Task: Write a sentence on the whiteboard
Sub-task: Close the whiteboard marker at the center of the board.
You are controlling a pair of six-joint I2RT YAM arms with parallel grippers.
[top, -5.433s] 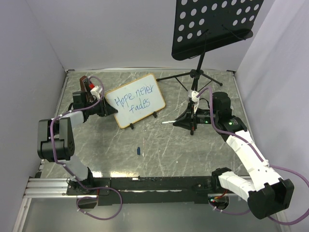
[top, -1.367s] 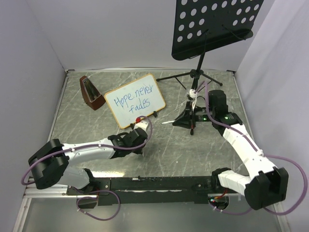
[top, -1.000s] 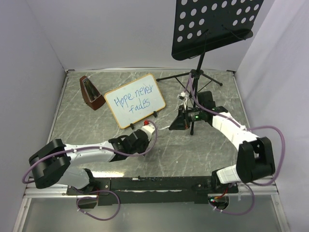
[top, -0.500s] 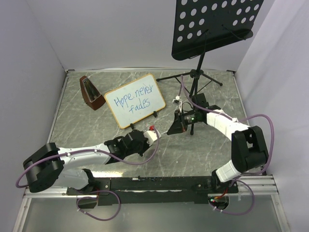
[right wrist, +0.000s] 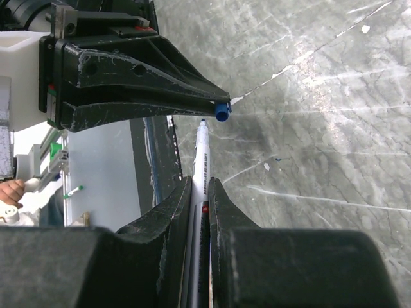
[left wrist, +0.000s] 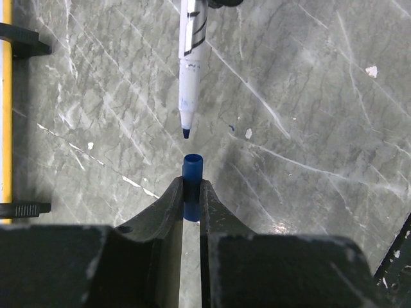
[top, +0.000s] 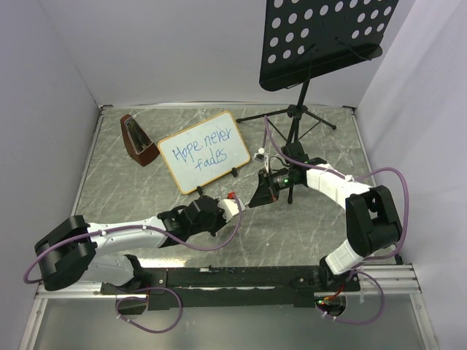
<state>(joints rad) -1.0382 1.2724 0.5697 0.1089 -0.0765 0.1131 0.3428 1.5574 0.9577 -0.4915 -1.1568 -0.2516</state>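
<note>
Left tool (left wrist: 191, 185) clamps the blue cap (left wrist: 192, 165). Right tool (right wrist: 200, 186) clamps the marker (right wrist: 201, 154), its tip just short of the cap, near the bench (top: 146, 197) centre.

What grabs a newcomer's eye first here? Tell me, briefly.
At centre, the left fingers pinch a blue cap while the right fingers hold a marker whose bare tip points at the cap's mouth, just short of it. Behind them stands the whiteboard with "Hope never fades" in blue, and a black perforated music stand looms at the back right.
</note>
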